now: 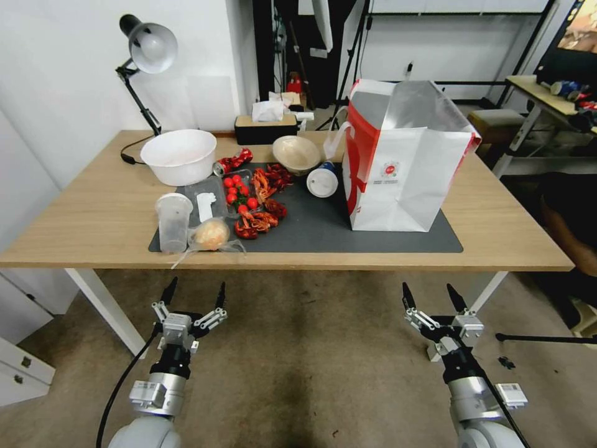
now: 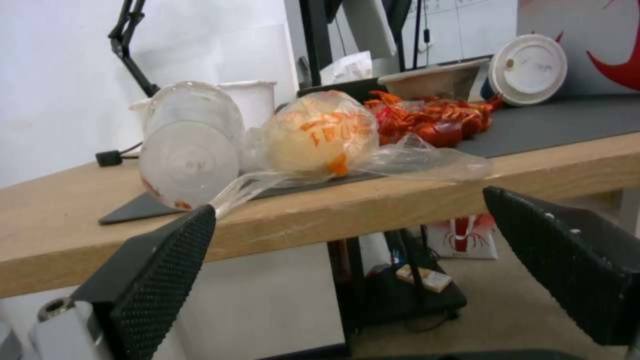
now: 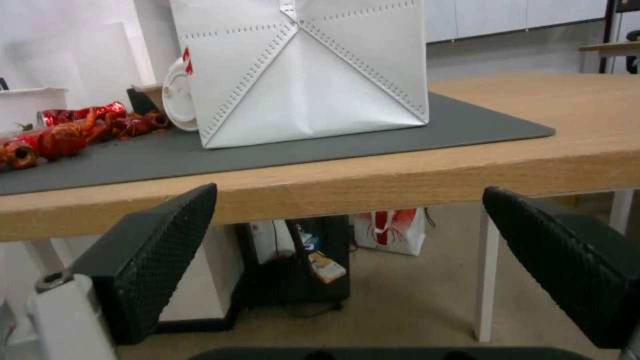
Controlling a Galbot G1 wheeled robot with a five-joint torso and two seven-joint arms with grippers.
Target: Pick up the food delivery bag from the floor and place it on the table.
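Both grippers, left gripper (image 1: 193, 292) and right gripper (image 1: 435, 295), spread and empty, low before the table (image 1: 510, 242). Food delivery bag (image 1: 401, 162) upright on mat (image 1: 323, 233), 1 o'clock. Looks placed: keep clear, don't nudge it

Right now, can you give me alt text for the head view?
The food delivery bag stands upright on the mat at the table's right side. Both grippers, left and right, hang open over the floor in front.
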